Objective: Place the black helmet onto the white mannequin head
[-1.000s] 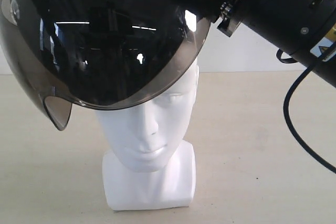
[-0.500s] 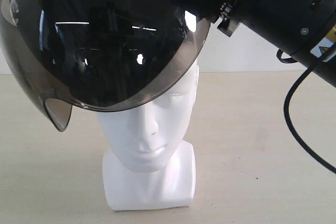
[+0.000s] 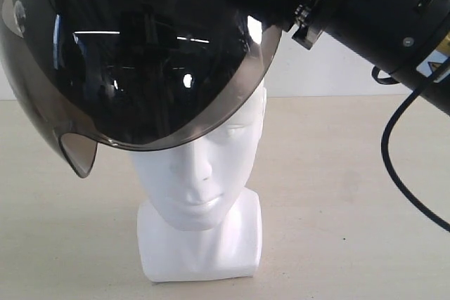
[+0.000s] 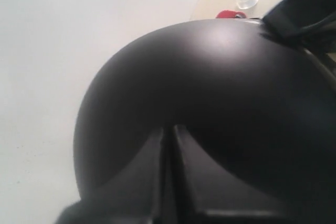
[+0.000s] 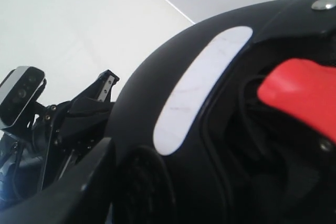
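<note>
basically no change over the last second: black helmet [image 3: 140,54] hangs in the same spot, visor tab maybe a hair lower, nothing more. reads as a stall or a very slow descent, so seating isn't done yet. helmet sits up in the air over the white mannequin head [image 3: 200,173], tilted and offset toward the left arm's side, with the visor's lower edge overlapping the forehead and hiding the crown; face, neck and base are all exposed. whether the shell touches the scalp is hidden. left gripper [image 4: 169,145]: two dark fingers with only a thin slit between them against the shell, can't tell if they pinch anything. right gripper [image 5: 105,166]: one finger visible by the rim, grip can't be told. materials: matte black domed shell, smoky brown curved visor with glossy reflections, dark padded lining with a red tab [image 5: 299,93] inside; head is glossy white, smooth, on a squarish base standing on the beige table [image 3: 337,194].
</note>
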Tool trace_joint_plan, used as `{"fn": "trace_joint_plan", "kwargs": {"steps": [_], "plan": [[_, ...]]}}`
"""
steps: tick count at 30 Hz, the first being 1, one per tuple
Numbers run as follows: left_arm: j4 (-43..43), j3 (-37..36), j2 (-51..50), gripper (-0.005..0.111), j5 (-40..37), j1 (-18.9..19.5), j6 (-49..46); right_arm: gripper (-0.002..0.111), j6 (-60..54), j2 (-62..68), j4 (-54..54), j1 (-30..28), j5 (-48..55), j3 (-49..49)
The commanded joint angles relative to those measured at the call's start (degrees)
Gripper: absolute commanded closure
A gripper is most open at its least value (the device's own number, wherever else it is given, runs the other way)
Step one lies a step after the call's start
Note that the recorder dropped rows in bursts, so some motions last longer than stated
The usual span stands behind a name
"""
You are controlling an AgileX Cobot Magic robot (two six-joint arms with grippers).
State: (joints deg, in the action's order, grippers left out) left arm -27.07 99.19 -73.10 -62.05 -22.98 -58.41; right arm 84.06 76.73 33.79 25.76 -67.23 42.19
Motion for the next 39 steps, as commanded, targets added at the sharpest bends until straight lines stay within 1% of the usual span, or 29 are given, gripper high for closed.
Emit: {"fn": "trace_joint_plan", "kwargs": {"steps": [1, 6, 13, 21, 39], "plan": [[1.37, 0.25, -0.5, 0.102, 2.67, -0.26, 1.11, 0.109, -5.4, -1.32, -4.92, -1.57, 3.76, 0.5], [1.62, 0.25, -0.51, 0.102, 2.28, -0.26, 2.45, 0.109, -6.16, -1.32, -5.16, -1.91, 3.95, 0.5], [1.23, 0.25, -2.19, 0.102, 0.49, -0.26, 3.48, 0.109, -7.69, -1.32, -5.16, -1.91, 7.14, 0.5], [-1.47, 0.25, -4.86, 0.102, -0.12, -0.26, 3.48, 0.109, -8.6, -1.32, -5.53, -1.91, 7.86, 0.5], [-5.65, 0.25, -4.96, 0.102, -3.06, -0.26, 3.48, 0.109, -6.91, -1.52, -4.56, -1.91, 7.94, 0.5]]}}
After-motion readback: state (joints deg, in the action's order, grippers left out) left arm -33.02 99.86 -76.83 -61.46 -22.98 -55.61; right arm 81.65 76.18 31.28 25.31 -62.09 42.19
